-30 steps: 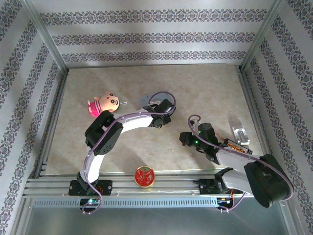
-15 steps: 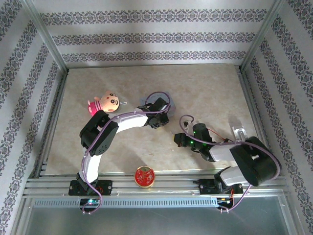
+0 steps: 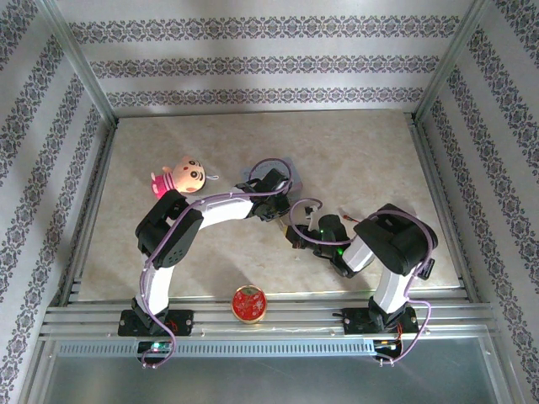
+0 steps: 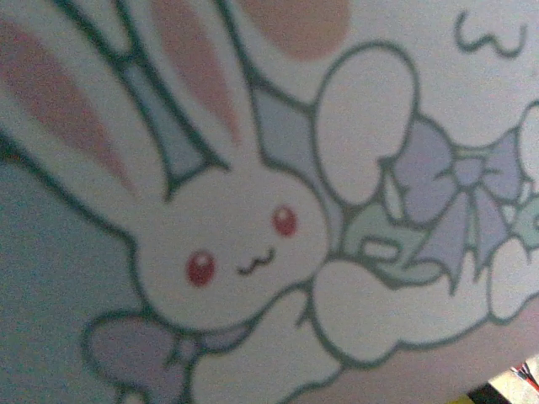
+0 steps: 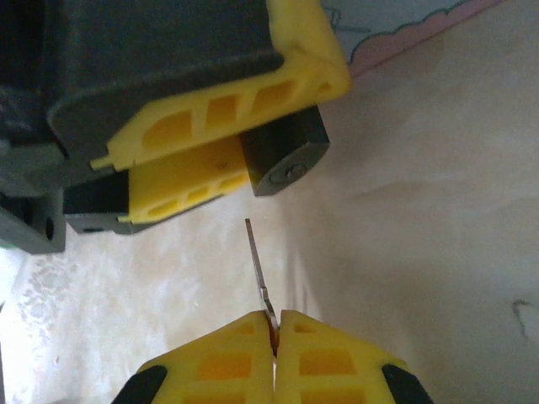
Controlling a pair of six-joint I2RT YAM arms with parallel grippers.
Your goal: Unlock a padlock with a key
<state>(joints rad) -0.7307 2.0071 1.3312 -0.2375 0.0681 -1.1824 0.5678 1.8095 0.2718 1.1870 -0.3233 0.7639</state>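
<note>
**Item: padlock-and-key task, stage of progress**

- Padlock (image 5: 286,160) — dark body, clamped between the yellow fingers of the left gripper (image 5: 269,139) and held just clear of the table (image 3: 370,160). Its keyhole face is turned toward the right wrist camera. From above, it sits about the middle of the table, a little toward the near edge, with the left gripper (image 3: 274,200) over it.
- Key (image 5: 259,269) — thin blade seen edge-on, pinched at its base by the closed fingertips of the right gripper (image 5: 275,324). The tip points up toward the padlock but stops apart from it, and it looks set a little to the left of the keyhole.
- Right gripper (image 3: 295,236) — just beside the left one in the top view.
- Bunny-print sheet (image 4: 253,252) — lies flat on the table under and behind the left gripper, and has no part in the task.
- Doll (image 3: 181,177) toward the left edge and a red round tin (image 3: 249,304) at the near edge, both well apart from the work.

**Status:** both things are picked up and facing one another, so the grasping looks done. Left to do, as judged: line the tip up with the keyhole, insert, turn, and free the shackle — its state cannot be told, being hidden by the fingers.
</note>
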